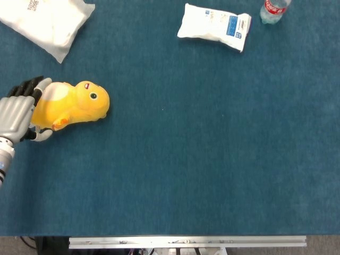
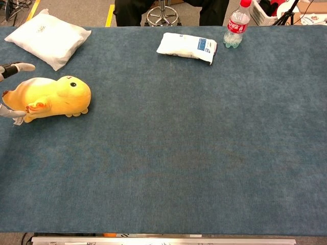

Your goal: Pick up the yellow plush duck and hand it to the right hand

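Note:
The yellow plush duck (image 1: 74, 103) lies on its side on the blue table cloth at the far left, head pointing right; the chest view shows the duck (image 2: 53, 97) too. My left hand (image 1: 18, 114) reaches in from the left edge over the duck's tail end, fingers spread: the upper fingers (image 2: 15, 66) lie just above its back and the thumb sits below its rump. The fingers straddle the duck without visibly squeezing it, and it still rests on the table. My right hand appears in neither view.
A white pillow-like bag (image 1: 50, 18) lies at the back left, close behind the duck. A white packet with a blue label (image 1: 213, 25) and a plastic bottle (image 2: 236, 25) stand at the back right. A metal rail (image 1: 186, 241) marks the table's front edge.

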Robot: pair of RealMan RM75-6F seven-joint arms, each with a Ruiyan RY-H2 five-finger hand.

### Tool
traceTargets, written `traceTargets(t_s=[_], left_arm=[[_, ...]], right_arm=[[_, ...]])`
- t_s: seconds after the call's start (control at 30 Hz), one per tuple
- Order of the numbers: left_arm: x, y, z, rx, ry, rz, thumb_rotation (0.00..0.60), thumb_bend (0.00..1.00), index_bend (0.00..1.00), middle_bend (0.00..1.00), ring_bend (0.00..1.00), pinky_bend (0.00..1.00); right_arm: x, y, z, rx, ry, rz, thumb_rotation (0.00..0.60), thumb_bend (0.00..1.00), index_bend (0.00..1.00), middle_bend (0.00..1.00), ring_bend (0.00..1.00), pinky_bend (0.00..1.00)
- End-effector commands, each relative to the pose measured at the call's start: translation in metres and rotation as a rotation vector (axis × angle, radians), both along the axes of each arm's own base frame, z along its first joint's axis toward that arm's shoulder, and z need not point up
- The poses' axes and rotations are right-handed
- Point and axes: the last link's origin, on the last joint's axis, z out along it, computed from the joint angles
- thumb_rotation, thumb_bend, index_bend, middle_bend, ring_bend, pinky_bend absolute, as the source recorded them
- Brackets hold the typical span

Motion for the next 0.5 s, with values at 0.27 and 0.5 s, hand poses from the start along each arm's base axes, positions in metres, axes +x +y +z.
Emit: traceTargets(t_s=[0.27, 0.5], left_arm=[[-0.016, 0.016, -0.03, -0.041, 0.017, 0.043, 0.6, 0.19, 0.01, 0.0, 0.0, 0.11], [-0.015, 0.024, -0.039, 0.013, -0.103, 0.016, 0.6, 0.19, 0.18, 0.09, 0.03, 0.24]], right_arm=[[0.001, 0.001, 0.0, 0.003, 0.006, -0.004, 0.6, 0.18, 0.4, 0.45, 0.35, 0.42], [0.001, 0.002, 0.001, -0.002, 0.014, -0.015, 0.6, 0.18, 0.4, 0.45, 0.35, 0.42]])
